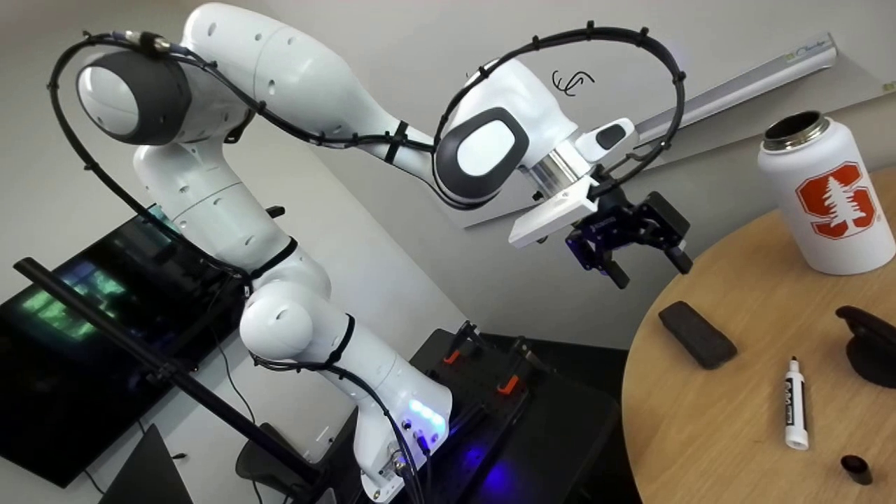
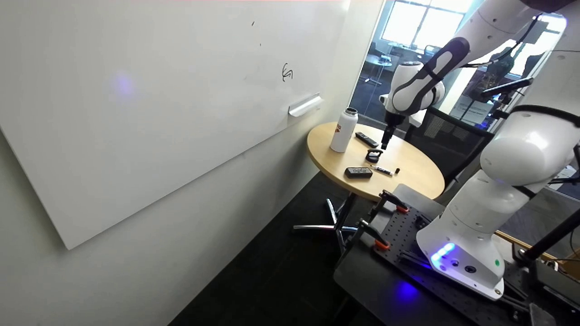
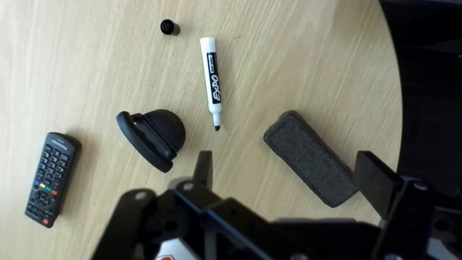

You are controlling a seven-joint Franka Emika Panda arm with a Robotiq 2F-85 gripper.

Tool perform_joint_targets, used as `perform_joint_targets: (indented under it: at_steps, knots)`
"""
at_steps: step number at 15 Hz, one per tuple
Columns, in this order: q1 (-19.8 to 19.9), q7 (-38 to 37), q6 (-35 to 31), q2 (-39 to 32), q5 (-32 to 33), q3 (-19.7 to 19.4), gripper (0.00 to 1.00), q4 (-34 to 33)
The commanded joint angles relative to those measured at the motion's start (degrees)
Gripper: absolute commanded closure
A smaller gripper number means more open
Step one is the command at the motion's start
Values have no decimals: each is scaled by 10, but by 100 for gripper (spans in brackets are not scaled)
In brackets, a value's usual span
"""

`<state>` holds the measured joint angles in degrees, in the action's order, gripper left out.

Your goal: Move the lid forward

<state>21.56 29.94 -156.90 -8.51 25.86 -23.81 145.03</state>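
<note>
One black lid (image 3: 158, 139) sits on the desk (image 3: 325, 72), well in from the edge, between remote (image 3: 52, 178) and marker (image 3: 210, 72), bare wood around it. Eraser (image 3: 312, 159) lies nearer the edge. Pincer (image 3: 285, 171) hangs above, spread wide, holding nothing. Bottle (image 1: 826, 196) stands upright, apart from lid, in both exterior views.

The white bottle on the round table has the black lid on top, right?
Almost: the white bottle is on the round table, but the black lid isn't on top. In an exterior view the bottle stands open; in the wrist view the lid lies on the table.
</note>
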Motion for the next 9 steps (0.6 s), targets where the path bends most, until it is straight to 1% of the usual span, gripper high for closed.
perform_joint_targets:
  at_steps: [1,3,4,5,6,9]
  knots:
    - [38,63,-61,-77,-45,20,0,-30]
    - [61,87,-65,-116,-69,31,0,-55]
    - [76,98,-55,-132,-79,32,0,-74]
    - [75,88,-33,-132,-75,22,0,-88]
    - [61,73,-51,-113,-62,21,0,-53]
    - [76,73,-49,-135,-63,20,0,-81]
